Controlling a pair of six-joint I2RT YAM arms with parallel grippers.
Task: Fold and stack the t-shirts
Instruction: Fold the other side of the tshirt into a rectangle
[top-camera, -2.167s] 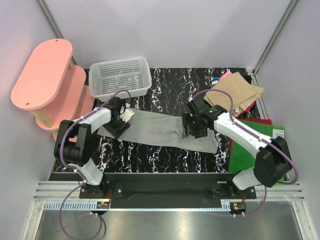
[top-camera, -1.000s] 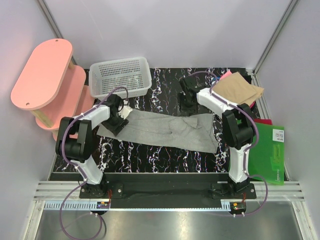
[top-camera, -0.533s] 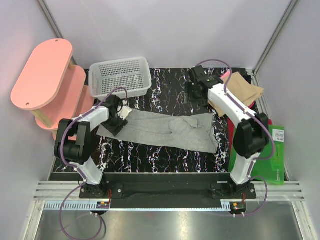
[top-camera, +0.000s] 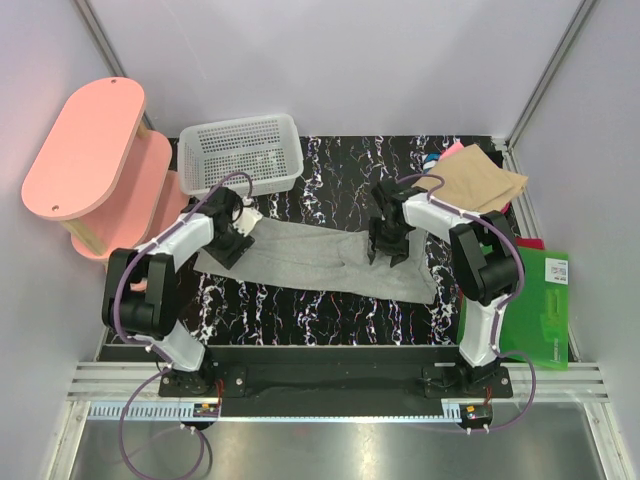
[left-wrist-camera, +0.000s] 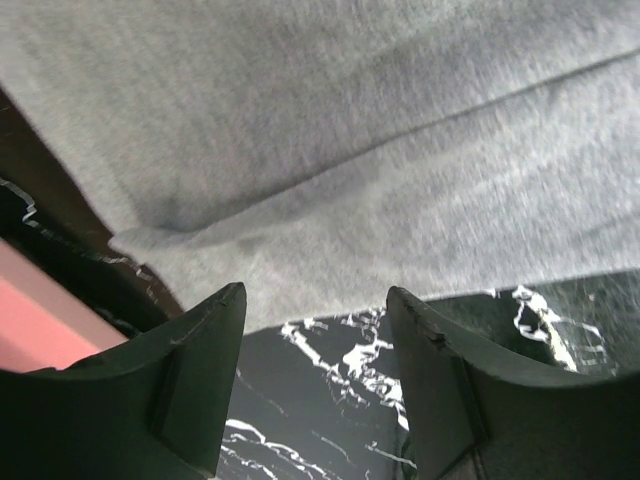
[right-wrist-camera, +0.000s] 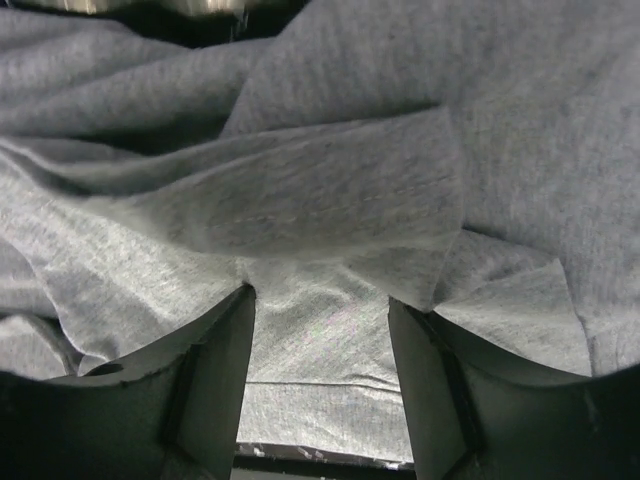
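Overhead view: I have both arms on a black, white-veined table (top-camera: 330, 170) enclosed by plain pale walls (top-camera: 330, 60).

Left pincer (top-camera: 232, 240): the jaws stand apart and hold nothing. They are poised over the left hem of the grey t-shirt (top-camera: 320, 262). The wrist view shows that hem and bare marbled surface between the jaws.

Right pincer (top-camera: 388, 243): the jaws are likewise parted and hold nothing. Rumpled folds of the same shirt lie directly beneath them.

The shirt lies spread flat from one pincer to the other.

The tan t-shirt (top-camera: 478, 180) lies folded beyond and to the right of the right pincer. A green board (top-camera: 535, 310) is nearer me on that side.

A white mesh basket (top-camera: 240, 150) sits just beyond the left pincer, and a pink shelf (top-camera: 95, 150) stands to its left.
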